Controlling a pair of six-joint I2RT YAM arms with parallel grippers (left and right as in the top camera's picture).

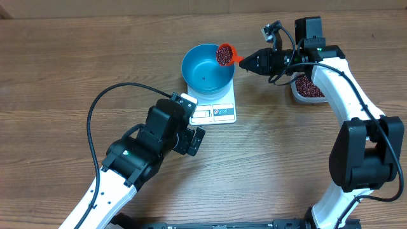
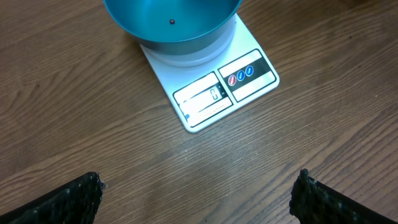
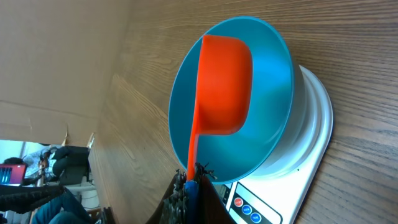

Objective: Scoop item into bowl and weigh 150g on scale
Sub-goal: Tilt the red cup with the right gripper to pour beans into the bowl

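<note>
Brown wood-grain tabletop (image 1: 76, 70). A round deep blue bowl (image 1: 197, 71) is seated on a small flat white rectangular kitchen scale (image 1: 219, 114) at centre. A single bean is seen inside the bowl, which is otherwise bare. Small dark red-maroon beans (image 1: 223, 55) are carried in an orange plastic scoop (image 1: 233, 56), held open side up above the bowl's right rim. More beans lie in a grey-white plastic tub (image 1: 297, 95) at right.

The scoop handle is clamped by the right fingers (image 1: 251, 62), fully closed on it. The left fingers (image 2: 68, 202) are spread wide with nothing held, parked well above the tabletop just in front of the scale.

Step judged: an early pour, going by the near-bare bowl. The scoop should be brought further over the bowl's middle before the wrist is rolled, then tipped slowly so no beans are bounced over the rim. The display should be checked between pours.

The right arm is stretched leftward from the tub, forearm roughly level, wrist not yet rolled. The left arm is bent, wrist pointed at the scale.
</note>
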